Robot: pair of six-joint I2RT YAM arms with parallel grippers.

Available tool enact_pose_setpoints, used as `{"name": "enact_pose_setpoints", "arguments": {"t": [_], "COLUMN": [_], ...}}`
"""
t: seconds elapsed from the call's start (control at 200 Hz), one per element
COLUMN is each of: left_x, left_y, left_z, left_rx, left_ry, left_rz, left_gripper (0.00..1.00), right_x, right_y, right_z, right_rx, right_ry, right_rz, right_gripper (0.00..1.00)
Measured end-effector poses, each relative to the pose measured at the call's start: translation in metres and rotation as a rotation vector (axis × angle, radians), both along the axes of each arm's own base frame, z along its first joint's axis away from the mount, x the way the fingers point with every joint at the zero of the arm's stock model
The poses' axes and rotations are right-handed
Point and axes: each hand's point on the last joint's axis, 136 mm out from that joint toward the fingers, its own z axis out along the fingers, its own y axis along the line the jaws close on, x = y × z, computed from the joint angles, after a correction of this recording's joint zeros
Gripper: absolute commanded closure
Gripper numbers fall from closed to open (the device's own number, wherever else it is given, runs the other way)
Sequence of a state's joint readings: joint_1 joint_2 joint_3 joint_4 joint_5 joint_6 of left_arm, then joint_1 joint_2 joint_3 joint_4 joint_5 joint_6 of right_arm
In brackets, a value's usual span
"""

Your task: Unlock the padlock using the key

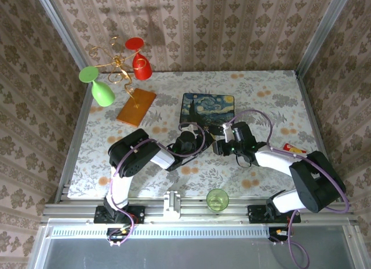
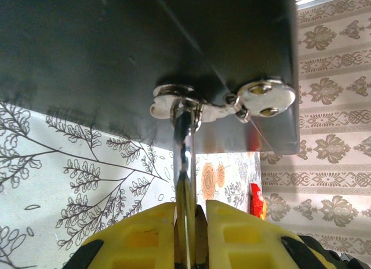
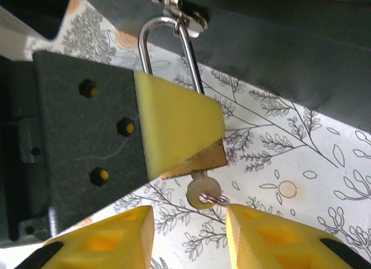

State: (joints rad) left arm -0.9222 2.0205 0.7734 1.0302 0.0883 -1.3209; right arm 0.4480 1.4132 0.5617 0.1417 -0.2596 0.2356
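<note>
The right hand [image 3: 189,217] stands apart near one key [image 3: 202,191] in one padlock [image 3: 204,158], which the left hand [image 2: 190,214] clamps.

The top external camera looks steeply down from above and behind the arm bases onto the whole counter [image 1: 272,101], while each wrist camera sits very close behind its own yellow fingers [image 2: 139,237] [image 3: 110,240], both sharing the padlock [image 2: 184,147] [image 3: 200,160] from different angles.

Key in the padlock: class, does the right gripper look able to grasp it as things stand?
Not yet. The key hangs bare below the padlock, just ahead of the open fingers of the right gripper; the left gripper clamps only the padlock above it.
</note>
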Motion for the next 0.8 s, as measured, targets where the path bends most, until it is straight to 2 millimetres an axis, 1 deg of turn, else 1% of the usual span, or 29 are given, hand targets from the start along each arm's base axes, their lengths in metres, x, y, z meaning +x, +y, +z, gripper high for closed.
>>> {"name": "enact_pose_setpoints", "arguments": {"t": [0.145,0.295,0.39,0.455,0.555,0.595,0.66,0.8], "left_x": [-0.001,-0.003,-0.002,-0.003,-0.003,-0.004,-0.004,-0.004], "left_y": [0.0,0.0,0.0,0.0,-0.001,-0.001,-0.001,-0.001], "left_z": [0.0,0.005,0.006,0.006,0.007,0.007,0.007,0.008], "left_rx": [-0.001,-0.01,-0.012,-0.013,-0.018,-0.02,-0.023,-0.029], "left_ry": [0.001,-0.003,-0.004,-0.003,0.0,0.001,0.004,0.009], "left_rz": [-0.004,-0.012,-0.012,-0.015,-0.017,-0.017,-0.017,-0.016], "left_gripper": [1.0,1.0,1.0,1.0,1.0,1.0,1.0,1.0], "right_x": [-0.005,-0.002,0.0,0.001,0.005,0.006,0.009,0.009], "right_y": [0.0,0.006,0.007,0.007,0.007,0.006,0.005,0.006], "right_z": [-0.006,-0.003,-0.004,-0.006,-0.008,-0.008,-0.006,-0.005], "right_rx": [-0.065,-0.114,-0.15,-0.176,-0.206,-0.215,-0.224,-0.224], "right_ry": [-0.002,-0.045,-0.07,-0.08,-0.096,-0.107,-0.122,-0.132], "right_rz": [0.015,0.035,0.042,0.045,0.046,0.044,0.041,0.047], "right_gripper": [0.61,0.61,0.63,0.65,0.73,0.75,0.83,0.9]}}
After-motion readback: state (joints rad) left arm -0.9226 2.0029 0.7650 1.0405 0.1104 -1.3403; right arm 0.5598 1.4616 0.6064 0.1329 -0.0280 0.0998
